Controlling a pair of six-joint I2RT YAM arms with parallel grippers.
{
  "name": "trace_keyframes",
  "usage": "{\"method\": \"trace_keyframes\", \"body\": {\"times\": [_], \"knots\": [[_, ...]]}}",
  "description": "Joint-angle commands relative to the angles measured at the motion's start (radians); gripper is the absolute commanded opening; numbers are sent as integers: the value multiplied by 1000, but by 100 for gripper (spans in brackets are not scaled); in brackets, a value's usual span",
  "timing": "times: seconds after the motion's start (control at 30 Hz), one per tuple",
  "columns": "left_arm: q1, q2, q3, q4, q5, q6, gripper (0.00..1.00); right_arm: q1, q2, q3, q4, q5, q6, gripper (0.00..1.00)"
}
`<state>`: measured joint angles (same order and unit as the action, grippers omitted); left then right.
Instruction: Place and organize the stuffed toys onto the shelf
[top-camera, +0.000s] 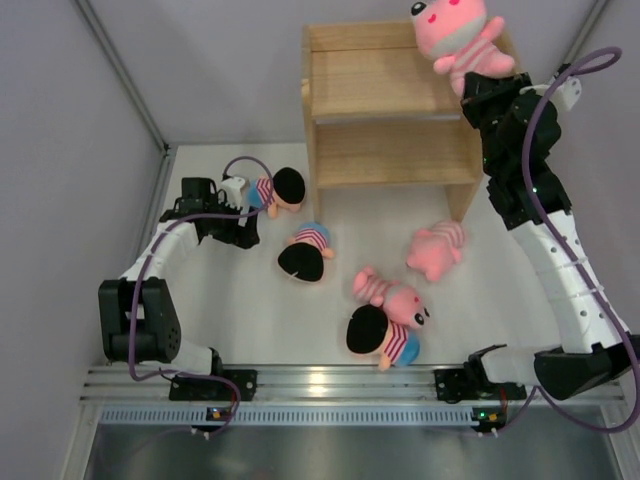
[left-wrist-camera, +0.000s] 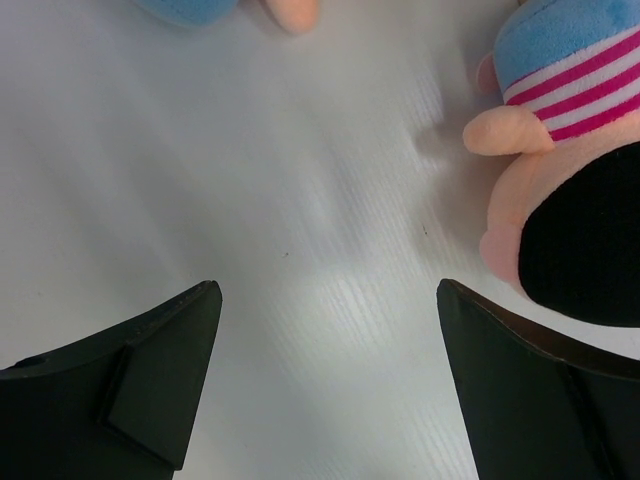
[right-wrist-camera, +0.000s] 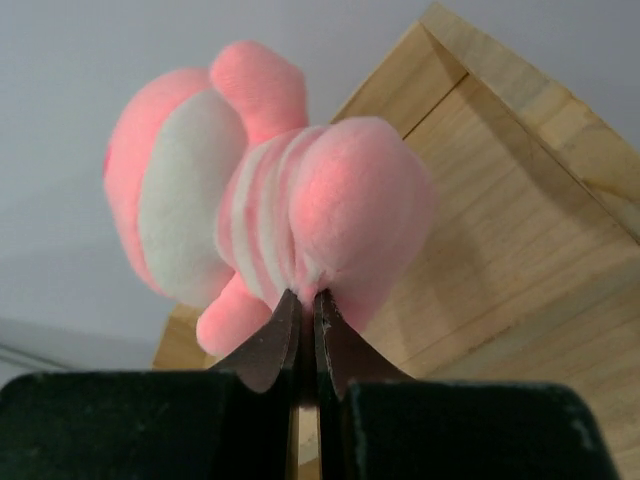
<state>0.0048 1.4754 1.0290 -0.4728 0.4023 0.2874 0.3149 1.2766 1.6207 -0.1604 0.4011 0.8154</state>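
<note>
We see a white table (top-camera: 250, 320) with a faintly ribbed surface, closed in by plain grey walls (top-camera: 200, 60), with a slim metal strut (top-camera: 120, 75) slanting along the left one. Along the table's near edge lies a silver rail (top-camera: 330, 380), then a perforated strip (top-camera: 330, 414). Below that is perhaps a glossy grey panel (top-camera: 300, 450).

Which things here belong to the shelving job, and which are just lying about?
Job: wooden shelf; held pink toy; pink toy by shelf foot; pink toy mid-table; far-left doll; middle doll; nearest doll.
Incidental: purple cables; metal rail.
</note>
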Motion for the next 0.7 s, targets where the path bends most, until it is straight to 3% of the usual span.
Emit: {"method": "trace_keyframes", "body": {"times": [0.0, 0.2, 0.33, 0.43, 0.57, 0.67], "knots": [[1, -33, 17, -3, 1, 9, 95, 64, -16, -1, 151, 251, 120, 0], [1, -27, 17, -3, 1, 7, 95, 133, 35, 11, 168, 372, 243, 0], [1, -29, 14, -3, -6, 15, 95, 150, 66, 22, 163, 374, 251, 23], [1, -30, 14, -4, -6, 15, 95, 150, 56, -7, 133, 381, 324, 25], [1, -33, 14, -3, 0, 21, 95, 150, 30, -64, 200, 392, 283, 27], [1, -30, 14, -4, 10, 29, 95, 151, 15, -67, 205, 386, 239, 40]]}}
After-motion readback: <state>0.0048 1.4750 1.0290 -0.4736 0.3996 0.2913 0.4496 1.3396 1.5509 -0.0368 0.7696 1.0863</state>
